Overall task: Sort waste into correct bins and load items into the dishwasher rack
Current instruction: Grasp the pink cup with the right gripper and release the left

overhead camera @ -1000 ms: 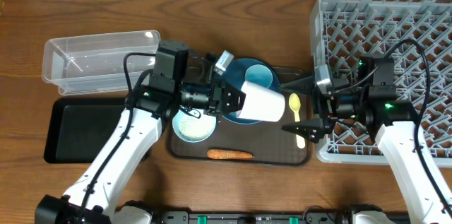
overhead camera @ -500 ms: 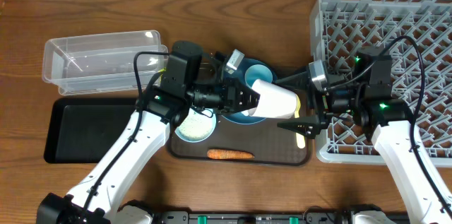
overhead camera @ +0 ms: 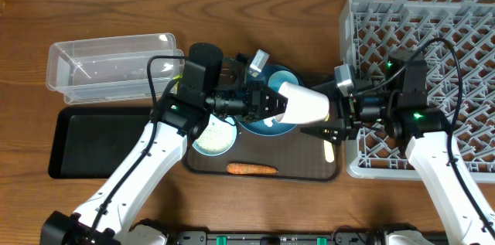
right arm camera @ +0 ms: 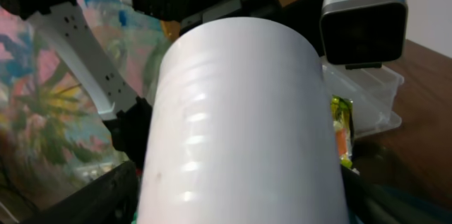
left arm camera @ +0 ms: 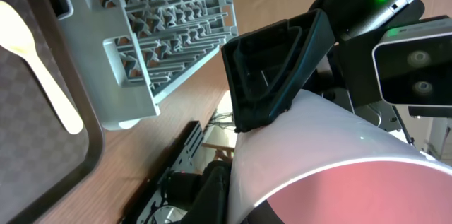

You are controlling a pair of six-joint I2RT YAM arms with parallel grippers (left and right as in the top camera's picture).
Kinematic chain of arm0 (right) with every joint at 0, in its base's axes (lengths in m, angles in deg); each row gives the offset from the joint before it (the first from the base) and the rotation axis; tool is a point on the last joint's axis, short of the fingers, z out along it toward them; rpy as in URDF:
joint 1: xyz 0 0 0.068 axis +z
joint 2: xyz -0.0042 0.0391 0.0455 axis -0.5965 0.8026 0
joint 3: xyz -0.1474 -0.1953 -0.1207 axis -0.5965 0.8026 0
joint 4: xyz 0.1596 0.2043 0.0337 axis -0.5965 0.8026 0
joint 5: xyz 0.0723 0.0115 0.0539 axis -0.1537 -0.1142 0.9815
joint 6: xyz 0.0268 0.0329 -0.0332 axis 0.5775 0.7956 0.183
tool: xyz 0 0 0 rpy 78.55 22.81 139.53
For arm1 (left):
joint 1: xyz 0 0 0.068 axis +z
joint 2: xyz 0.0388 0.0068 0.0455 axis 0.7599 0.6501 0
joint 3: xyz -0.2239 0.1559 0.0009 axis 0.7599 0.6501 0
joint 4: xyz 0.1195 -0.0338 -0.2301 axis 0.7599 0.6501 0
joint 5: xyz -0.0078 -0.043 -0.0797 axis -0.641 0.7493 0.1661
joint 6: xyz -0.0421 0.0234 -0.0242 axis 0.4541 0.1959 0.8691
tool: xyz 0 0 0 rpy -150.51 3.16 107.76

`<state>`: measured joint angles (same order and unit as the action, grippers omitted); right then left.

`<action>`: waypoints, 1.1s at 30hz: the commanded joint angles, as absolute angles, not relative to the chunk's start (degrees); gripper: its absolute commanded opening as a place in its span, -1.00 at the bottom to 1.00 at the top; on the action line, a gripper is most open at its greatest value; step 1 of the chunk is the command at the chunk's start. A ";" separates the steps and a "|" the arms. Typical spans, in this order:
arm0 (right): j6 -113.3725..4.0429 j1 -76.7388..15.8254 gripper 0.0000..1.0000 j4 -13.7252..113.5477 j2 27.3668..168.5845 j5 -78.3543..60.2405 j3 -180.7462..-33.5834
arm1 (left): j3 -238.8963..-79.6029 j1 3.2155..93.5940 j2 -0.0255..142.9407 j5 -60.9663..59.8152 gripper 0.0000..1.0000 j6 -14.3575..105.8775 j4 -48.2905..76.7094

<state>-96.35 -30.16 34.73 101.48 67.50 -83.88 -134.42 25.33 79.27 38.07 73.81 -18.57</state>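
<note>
I am mid-handover: my left gripper (overhead camera: 271, 106) holds the white cup (overhead camera: 305, 106) sideways above the dark-blue plate (overhead camera: 263, 127), and my right gripper (overhead camera: 331, 117) stands wide astride its base. Next, I judge, the right must clamp before the left lets go, then carry it to the dishwasher rack (overhead camera: 433, 13). One right finger (left arm camera: 272, 68) touches the wall, but I cannot tell if it grips, and my left fingertips are hidden.
</note>
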 commanded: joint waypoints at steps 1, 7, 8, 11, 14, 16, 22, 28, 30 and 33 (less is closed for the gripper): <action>-96.21 -29.35 0.54 33.81 101.59 69.70 -84.93 | -135.16 25.47 79.23 37.32 -0.88 74.45 -18.96; -96.24 -29.35 0.50 32.70 101.59 69.75 -84.93 | -135.16 25.47 79.23 37.32 -0.88 74.45 -18.96; -96.24 -29.35 0.51 32.70 101.59 69.73 -84.93 | -135.16 25.47 79.23 37.32 -0.88 74.45 -18.96; -96.21 -29.35 0.54 32.02 101.59 69.79 -84.93 | -135.16 25.47 79.23 37.30 -0.87 74.43 -18.96; -96.21 -29.35 0.54 31.08 101.59 70.21 -84.93 | -135.16 25.47 79.23 37.30 -0.88 74.45 -18.96; -96.21 -29.35 0.53 30.73 101.59 70.21 -84.93 | -135.16 25.47 79.23 37.30 -0.88 74.45 -18.96; -96.21 -29.35 0.38 30.62 101.59 70.23 -84.93 | -135.16 25.47 79.23 37.30 -0.88 74.45 -18.98; -96.19 -29.35 0.23 30.64 101.59 70.16 -84.93 | -135.16 25.47 79.23 37.28 -0.87 74.36 -18.98; -95.71 -29.35 0.20 30.62 101.59 70.10 -84.93 | -135.16 25.49 79.23 37.13 -0.75 74.16 -18.98; -92.72 -29.35 0.18 30.64 101.59 68.57 -84.93 | -135.16 25.49 79.23 37.06 -0.30 71.19 -18.94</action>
<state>-95.43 -30.10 30.71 101.61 67.32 -83.88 -134.42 25.36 79.27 37.43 73.33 -18.89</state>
